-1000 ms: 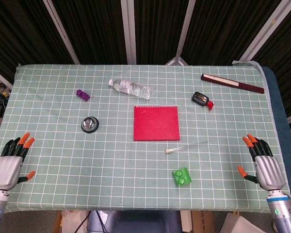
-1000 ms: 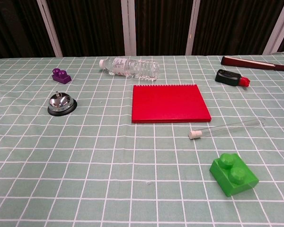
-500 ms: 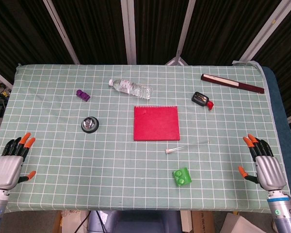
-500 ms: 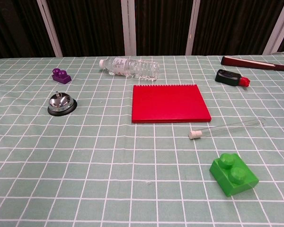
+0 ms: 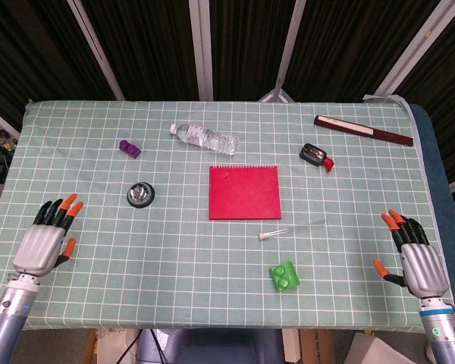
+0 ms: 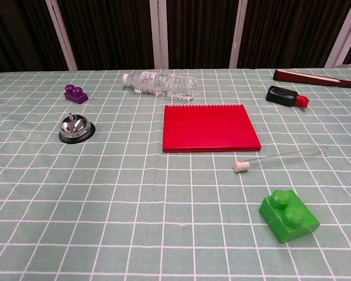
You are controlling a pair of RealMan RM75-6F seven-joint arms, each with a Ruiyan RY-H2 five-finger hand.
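Note:
My left hand (image 5: 47, 240) hovers over the table's near left part, open and holding nothing; the silver desk bell (image 5: 140, 194) is the nearest thing, up and to its right. My right hand (image 5: 415, 256) stays open at the near right edge, holding nothing, with the green brick (image 5: 285, 276) well to its left. Neither hand shows in the chest view. A red notebook (image 5: 244, 192) lies in the middle, with a clear test tube (image 5: 292, 228) just in front of it.
A water bottle (image 5: 204, 136) lies on its side at the back, a purple brick (image 5: 130, 148) to its left. A black and red device (image 5: 316, 156) and a long dark red box (image 5: 362, 130) lie at the back right. The green checked cloth (image 5: 174, 250) covers the table.
My left hand has moved up and to the right, inward over the table toward the bell. The right hand has barely shifted. The objects have not moved.

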